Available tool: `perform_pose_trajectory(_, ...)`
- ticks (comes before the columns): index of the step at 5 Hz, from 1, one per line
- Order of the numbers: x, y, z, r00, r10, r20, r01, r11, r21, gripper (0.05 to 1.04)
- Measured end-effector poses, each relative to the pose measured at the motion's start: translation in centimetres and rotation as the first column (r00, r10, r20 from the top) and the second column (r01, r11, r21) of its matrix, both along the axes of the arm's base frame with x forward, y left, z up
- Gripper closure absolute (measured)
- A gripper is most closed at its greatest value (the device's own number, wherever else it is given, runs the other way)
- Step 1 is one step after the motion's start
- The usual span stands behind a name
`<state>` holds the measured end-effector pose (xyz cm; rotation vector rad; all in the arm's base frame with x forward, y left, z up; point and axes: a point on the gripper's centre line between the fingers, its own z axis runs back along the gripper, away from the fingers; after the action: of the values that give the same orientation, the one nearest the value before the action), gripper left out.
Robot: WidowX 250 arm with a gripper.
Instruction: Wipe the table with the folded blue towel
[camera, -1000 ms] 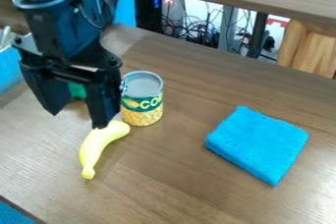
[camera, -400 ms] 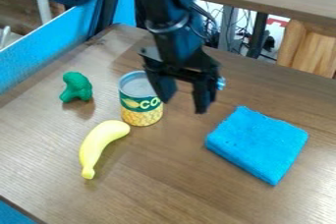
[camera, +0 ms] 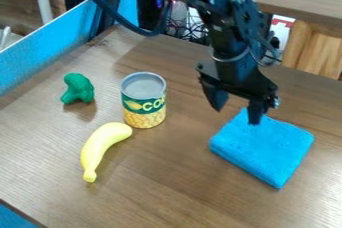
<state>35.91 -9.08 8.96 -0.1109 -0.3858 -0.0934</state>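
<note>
**A:** ok so what does that blue cloth point(camera: 262, 149) look like, and where's it at?

**B:** bright blue, thick and kinda squarish, lying flat on the brown wood-grain table point(camera: 167, 187) over in the right half of the camera view. It sits at an angle, one corner pointing down toward the bottom of the view. Top's a bit fuzzy, edges are soft, and the side facing the camera is a darker blue. Could be a folded towel or a chunky sponge, honestly can't tell which.

**A:** and the gripper point(camera: 236, 117)?

**B:** black one, hanging down by the cloth's far edge. Fingers are spread wide with a clear gap between them. One fingertip overlaps the cloth from this angle, but I can't tell if it's touching or just above it.

**A:** anything else around?

**B:** yep, an upright can point(camera: 143, 99) with a green and yellow label, left of the gripper in the view. There's a yellow toy banana point(camera: 102, 144) near it, closer to the camera, its upper end near the can's base. Then a lumpy green toy point(camera: 78, 88) further left, well apart from the cloth.
</note>
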Motion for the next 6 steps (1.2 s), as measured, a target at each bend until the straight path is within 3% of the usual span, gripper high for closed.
perform_pose_trajectory(1,1.6,-0.7,-1.9,0.998,0.057,0.04,-0.057,0.998,0.005,0.083)
perform_pose_trajectory(3,2.0,-1.5,-4.0,0.996,0.07,0.06,-0.072,0.997,0.034,0.083)
perform_pose_trajectory(4,0.4,-1.0,-5.3,0.998,0.054,0.026,-0.055,0.997,0.051,0.083)
perform_pose_trajectory(6,-3.7,0.5,-5.4,1.0,0.029,-0.009,-0.028,0.995,0.092,0.083)
